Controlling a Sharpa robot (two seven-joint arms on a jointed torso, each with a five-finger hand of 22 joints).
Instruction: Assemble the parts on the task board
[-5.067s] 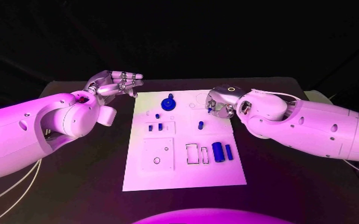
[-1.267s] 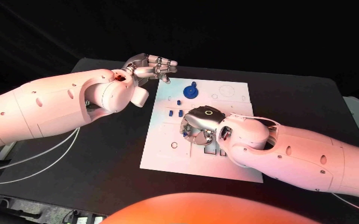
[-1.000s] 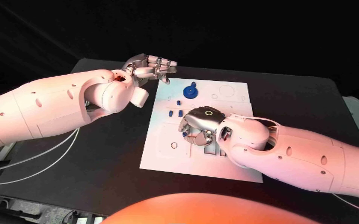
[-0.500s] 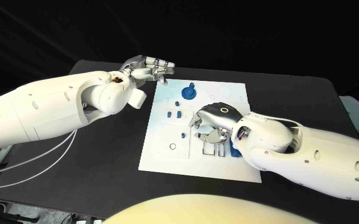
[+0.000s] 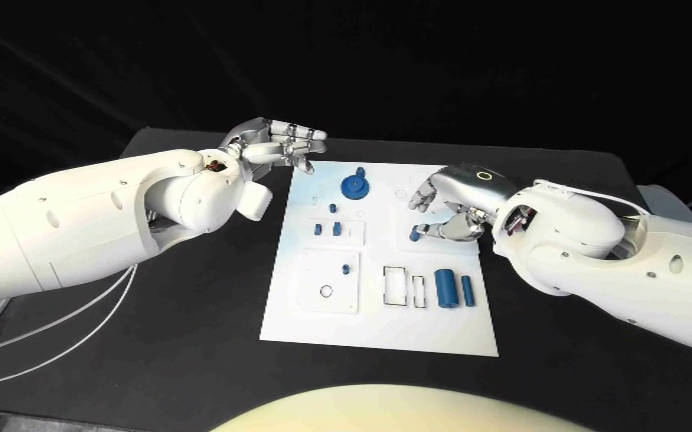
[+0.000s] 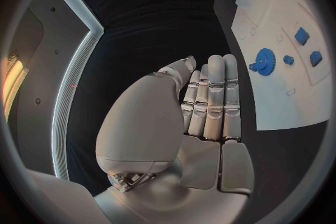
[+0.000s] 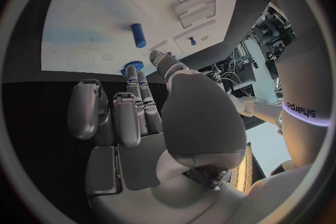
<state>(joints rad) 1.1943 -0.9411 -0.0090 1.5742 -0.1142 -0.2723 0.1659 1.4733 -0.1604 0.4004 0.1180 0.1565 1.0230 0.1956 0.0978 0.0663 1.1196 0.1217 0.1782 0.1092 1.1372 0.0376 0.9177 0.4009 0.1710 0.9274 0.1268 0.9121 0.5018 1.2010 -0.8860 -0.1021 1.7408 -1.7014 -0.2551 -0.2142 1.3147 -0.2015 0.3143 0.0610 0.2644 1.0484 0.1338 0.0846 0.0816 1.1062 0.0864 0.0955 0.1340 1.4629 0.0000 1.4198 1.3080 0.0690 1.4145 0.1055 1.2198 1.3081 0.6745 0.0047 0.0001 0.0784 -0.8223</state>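
Right hand is hovering over the right side of the task board, its fingers partly curled downward with nothing visibly held; in the right wrist view the same hand is showing its fingers loosely bent and apart, with no part between them. Left hand is hanging above the black table just beyond the board's far left corner, its fingers lying side by side and nearly straight, holding nothing; the left wrist view is showing this hand extended beside the board's edge.

The task board is lying flat in the middle of the table. A blue gear is sitting near the far edge of the board, also appearing in the left wrist view. Small blue parts are lying in the left half of the board, just nearer than the gear. A blue peg is lying just under the right hand's fingertips; whether the fingers are touching it cannot be told. A blue cylinder is lying near the board's right edge, with a thinner blue bar just beside it. Outlined rectangular recesses are showing to the left of the cylinder.
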